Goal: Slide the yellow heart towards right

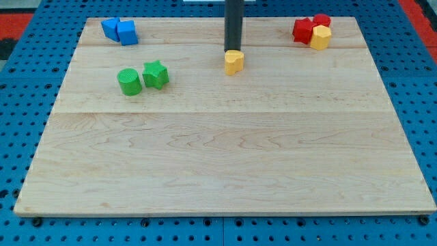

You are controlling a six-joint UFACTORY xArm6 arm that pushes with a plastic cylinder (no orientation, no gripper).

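Note:
The yellow heart [234, 62] lies on the wooden board [225, 150] near the view's top, a little right of centre. My tip [231, 52] is at the end of the dark rod that comes down from the top edge. It stands at the heart's upper side, touching it or nearly so. The heart hides the very end of the rod.
Two blue blocks [119, 31] sit together at the top left. A green cylinder [129, 81] and a green star [156, 74] lie at the left. Two red blocks [305, 28] and a yellow hexagon-like block [320, 37] cluster at the top right.

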